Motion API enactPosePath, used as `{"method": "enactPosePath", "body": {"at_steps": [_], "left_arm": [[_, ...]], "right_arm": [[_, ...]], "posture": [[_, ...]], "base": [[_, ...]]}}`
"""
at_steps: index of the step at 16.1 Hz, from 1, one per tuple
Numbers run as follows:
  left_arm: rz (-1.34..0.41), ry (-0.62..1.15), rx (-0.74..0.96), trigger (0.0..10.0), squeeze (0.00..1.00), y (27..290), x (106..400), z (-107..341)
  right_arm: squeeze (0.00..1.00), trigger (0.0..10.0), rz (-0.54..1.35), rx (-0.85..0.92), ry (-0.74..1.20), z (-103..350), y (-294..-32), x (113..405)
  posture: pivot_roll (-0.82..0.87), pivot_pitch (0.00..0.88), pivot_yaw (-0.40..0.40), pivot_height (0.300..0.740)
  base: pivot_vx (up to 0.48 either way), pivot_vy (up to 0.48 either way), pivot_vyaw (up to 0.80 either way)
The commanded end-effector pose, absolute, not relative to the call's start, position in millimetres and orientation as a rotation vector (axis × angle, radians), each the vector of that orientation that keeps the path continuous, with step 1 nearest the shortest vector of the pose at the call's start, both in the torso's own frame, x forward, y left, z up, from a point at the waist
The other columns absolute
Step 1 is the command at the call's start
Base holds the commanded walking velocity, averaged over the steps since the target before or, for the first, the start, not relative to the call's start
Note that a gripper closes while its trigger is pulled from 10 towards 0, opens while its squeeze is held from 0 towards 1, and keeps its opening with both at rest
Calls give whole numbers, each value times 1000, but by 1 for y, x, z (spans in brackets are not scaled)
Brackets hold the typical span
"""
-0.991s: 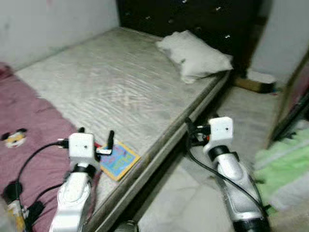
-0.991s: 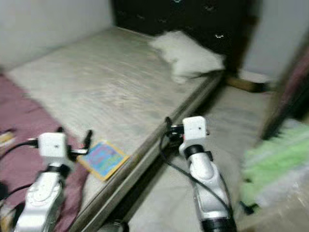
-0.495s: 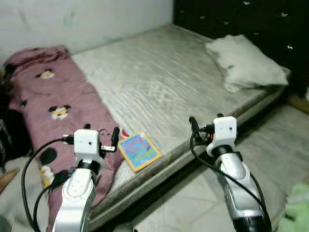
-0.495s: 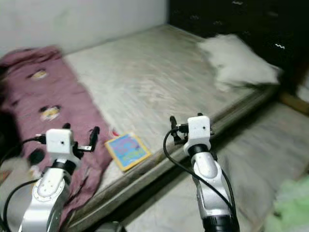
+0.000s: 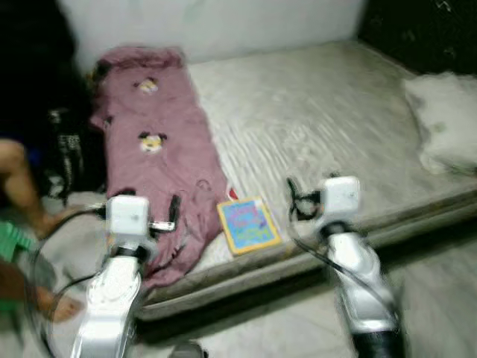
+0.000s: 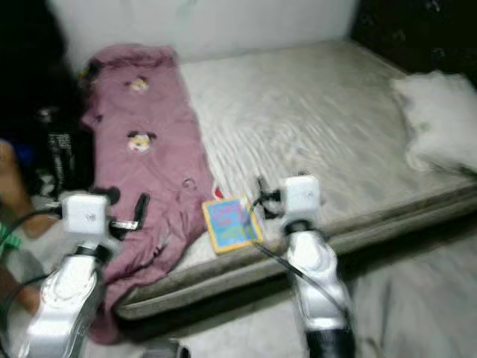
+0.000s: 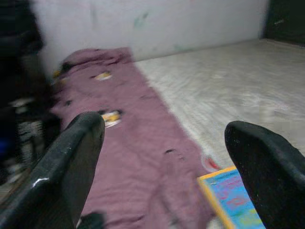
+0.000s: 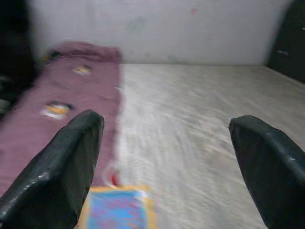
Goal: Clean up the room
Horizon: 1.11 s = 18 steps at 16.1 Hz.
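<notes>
Bare bed point(image 5: 313, 119), pink blanket point(image 5: 156, 171) on top

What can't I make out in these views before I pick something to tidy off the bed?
- Book: the cover print is lost to motion blur in both eye views; the left wrist view cuts it at the frame's edge.
- Small red thing beside the pink blanket: too blurred to identify.
- Pillow: cut off by the frame's edge.
- Dark items past the blanket: in shadow, unidentifiable.
- Person's legs: cropped at the left edge.
</notes>
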State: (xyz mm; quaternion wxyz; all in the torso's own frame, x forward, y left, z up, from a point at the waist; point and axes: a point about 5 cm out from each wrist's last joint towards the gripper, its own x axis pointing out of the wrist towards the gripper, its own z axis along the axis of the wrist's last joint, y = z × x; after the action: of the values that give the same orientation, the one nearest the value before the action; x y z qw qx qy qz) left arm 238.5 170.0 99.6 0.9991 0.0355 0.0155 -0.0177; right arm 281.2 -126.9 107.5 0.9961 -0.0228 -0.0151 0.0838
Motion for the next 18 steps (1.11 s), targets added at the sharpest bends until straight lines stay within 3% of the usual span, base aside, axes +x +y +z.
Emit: {"method": "enactPosePath", "body": {"at_steps": [1, 11, 18], "left_arm": [[-56, 18, 61, 10000, 0, 165, 240, 103], [-55, 11, 40, 10000, 0, 164, 241, 103], [-78, -4, 30, 10000, 0, 162, 243, 105]], "right_arm": [[0, 10000, 141, -59, -30, 107, -137, 281], [0, 10000, 140, -61, -32, 107, -138, 284], [0, 10000, 129, -59, -31, 106, -140, 286]], "posture": [[65, 0, 5, 740], [67, 0, -3, 740], [65, 0, -3, 740]], "base": [[0, 0, 800], [0, 0, 766], [0, 0, 0]]}}
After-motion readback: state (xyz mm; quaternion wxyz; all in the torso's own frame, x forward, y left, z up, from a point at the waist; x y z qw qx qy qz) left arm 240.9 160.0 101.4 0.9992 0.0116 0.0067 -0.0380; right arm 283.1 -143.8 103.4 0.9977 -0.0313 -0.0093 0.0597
